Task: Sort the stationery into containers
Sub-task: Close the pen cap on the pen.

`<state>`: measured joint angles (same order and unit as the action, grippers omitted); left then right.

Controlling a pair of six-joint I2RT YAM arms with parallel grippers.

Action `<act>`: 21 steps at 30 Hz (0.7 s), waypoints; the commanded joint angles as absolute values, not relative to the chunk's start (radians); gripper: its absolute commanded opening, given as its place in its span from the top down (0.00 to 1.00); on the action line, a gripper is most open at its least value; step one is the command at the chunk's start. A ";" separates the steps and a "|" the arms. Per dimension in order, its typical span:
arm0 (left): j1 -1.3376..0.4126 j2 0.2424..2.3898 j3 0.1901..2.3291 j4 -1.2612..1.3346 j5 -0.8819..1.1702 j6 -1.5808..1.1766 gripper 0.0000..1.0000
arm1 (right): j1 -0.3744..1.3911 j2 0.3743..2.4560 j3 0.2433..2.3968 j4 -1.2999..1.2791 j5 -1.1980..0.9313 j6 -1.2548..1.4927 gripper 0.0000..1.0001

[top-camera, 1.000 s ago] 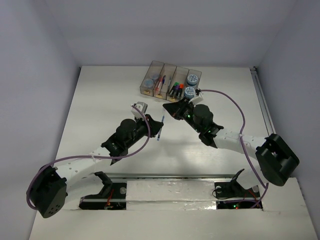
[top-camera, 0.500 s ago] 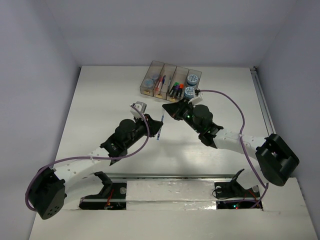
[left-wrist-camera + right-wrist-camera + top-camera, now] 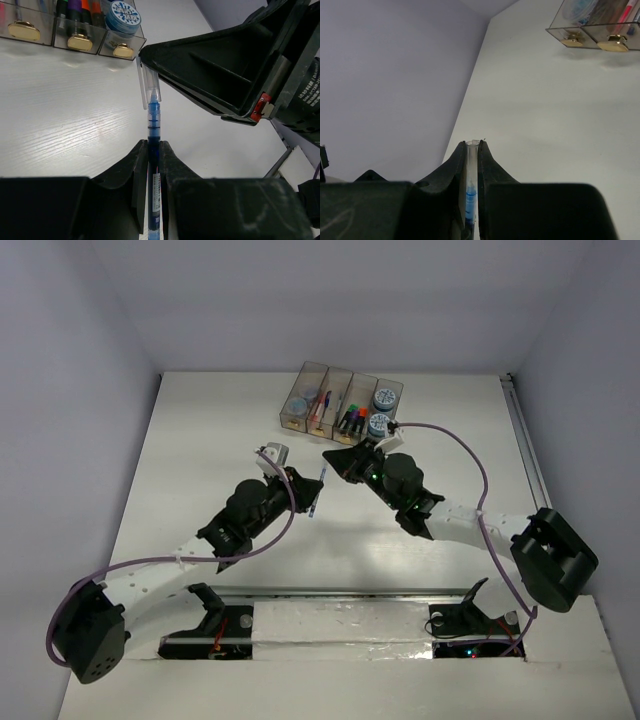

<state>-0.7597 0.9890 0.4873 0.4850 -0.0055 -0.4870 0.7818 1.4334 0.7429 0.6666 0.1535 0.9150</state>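
A thin blue pen [image 3: 316, 498] with a clear cap [image 3: 149, 90] is held between both grippers above the table, just short of the containers. My left gripper [image 3: 313, 500] is shut on its blue barrel [image 3: 153, 150]. My right gripper [image 3: 328, 462] is shut on the clear cap end [image 3: 472, 165]. The four joined smoky-brown bins [image 3: 303, 377] stand at the back. They hold blue-grey tape rolls [image 3: 385, 399], highlighters [image 3: 351, 416] and pens [image 3: 322, 403]. The bins' tan ends show in the left wrist view [image 3: 78, 42] and in the right wrist view [image 3: 612, 46].
The right gripper's black body [image 3: 235, 65] fills the upper right of the left wrist view, right against the pen's cap. White table [image 3: 220, 440] lies left of the arms. A grey wall rises beyond the table's left edge [image 3: 395, 75].
Both grippers and the pen between them have shifted slightly to the left. The grip on the pen looks the same.
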 commanded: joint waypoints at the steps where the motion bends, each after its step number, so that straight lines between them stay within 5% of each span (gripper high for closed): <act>1: -0.762 0.933 0.511 0.525 -0.051 -0.482 1.00 | 0.804 1.410 0.729 0.742 0.207 0.894 1.00; 21: -0.762 0.951 0.517 0.545 -0.083 -0.505 1.00 | 0.885 1.390 0.712 0.781 0.311 0.873 1.00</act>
<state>-0.7650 0.9588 0.4873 0.4725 -0.0387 -0.4999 0.8532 1.4193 0.7189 0.7242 0.2771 0.8925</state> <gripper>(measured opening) 0.079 0.112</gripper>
